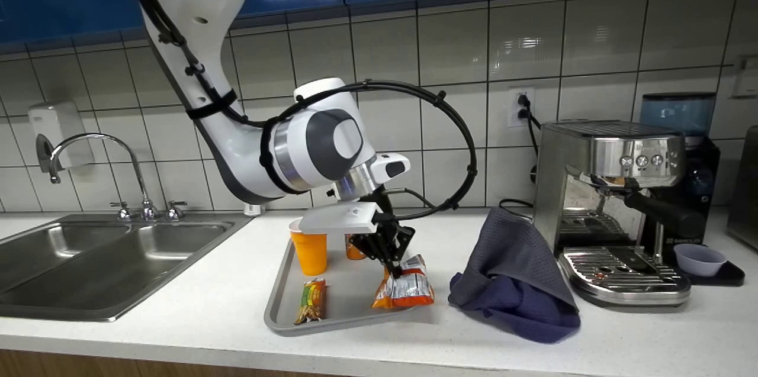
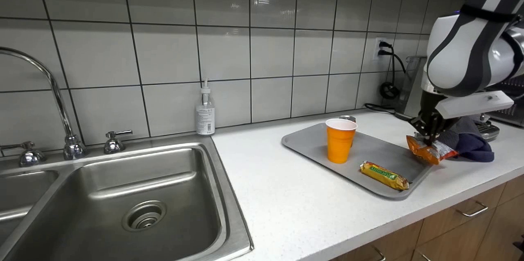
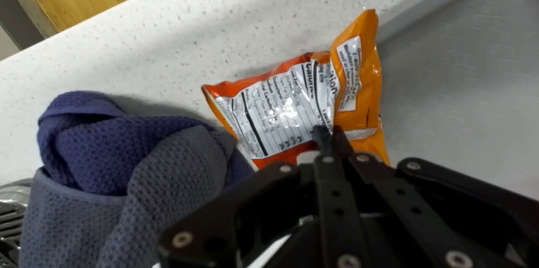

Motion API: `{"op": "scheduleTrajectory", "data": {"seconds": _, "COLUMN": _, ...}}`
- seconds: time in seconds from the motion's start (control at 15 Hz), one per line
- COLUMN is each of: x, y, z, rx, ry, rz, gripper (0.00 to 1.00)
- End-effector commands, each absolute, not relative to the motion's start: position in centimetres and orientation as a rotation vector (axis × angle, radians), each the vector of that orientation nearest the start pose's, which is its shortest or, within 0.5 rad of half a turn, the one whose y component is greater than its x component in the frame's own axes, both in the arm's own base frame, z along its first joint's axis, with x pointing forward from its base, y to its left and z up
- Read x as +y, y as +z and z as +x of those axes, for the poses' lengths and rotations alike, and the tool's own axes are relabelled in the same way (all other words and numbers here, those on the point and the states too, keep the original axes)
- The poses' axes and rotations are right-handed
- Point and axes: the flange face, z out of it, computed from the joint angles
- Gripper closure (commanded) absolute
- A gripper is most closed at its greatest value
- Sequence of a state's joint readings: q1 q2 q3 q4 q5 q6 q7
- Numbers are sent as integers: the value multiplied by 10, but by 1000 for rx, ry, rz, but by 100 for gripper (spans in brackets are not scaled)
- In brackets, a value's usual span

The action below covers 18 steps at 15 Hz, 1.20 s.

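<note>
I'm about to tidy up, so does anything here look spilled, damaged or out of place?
The bag juts partly past the tray, creased where the gripper pinches it. The towel lies bunched rather than folded. I see no spill or tear.

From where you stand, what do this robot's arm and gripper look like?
The arm is rounded and white, with dark grey panels and silvery bands. Black cables run along it, tied by black straps, and bow out in a loop. The gripper is black and angular, with slim fingers and round screw heads; a flat white plate sits beside it.
</note>
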<state>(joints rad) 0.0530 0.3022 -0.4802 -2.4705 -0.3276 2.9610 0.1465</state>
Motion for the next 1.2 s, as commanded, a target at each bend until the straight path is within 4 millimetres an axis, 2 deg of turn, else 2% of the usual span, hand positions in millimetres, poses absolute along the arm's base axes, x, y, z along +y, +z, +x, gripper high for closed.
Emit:
{"op": "scheduleTrajectory", "data": {"seconds": 0.0, "x": -178, "y": 215, "z": 473, "rx": 306, "ry": -319, "rz": -3371, "gripper": 100}}
{"op": "scheduleTrajectory", "data": {"seconds": 0.27, "x": -162, "y": 217, "z": 491, "rx": 220, "ry": -341, "rz": -3364, "gripper": 100}}
{"op": "scheduleTrajectory", "data": {"seconds": 0.67, "x": -136, "y": 203, "z": 506, "rx": 95, "ry": -322, "rz": -3332, "gripper": 100}}
{"op": "scheduleTrajectory", "data": {"seconds": 1.0, "x": -135, "y": 196, "z": 509, "rx": 54, "ry": -304, "rz": -3320, "gripper": 100}}
{"op": "scheduleTrajectory", "data": {"seconds": 1.07, "x": -136, "y": 196, "z": 509, "rx": 53, "ry": -301, "rz": -3320, "gripper": 74}}
{"op": "scheduleTrajectory", "data": {"seconds": 1.13, "x": -136, "y": 197, "z": 509, "rx": 49, "ry": -303, "rz": -3320, "gripper": 73}}
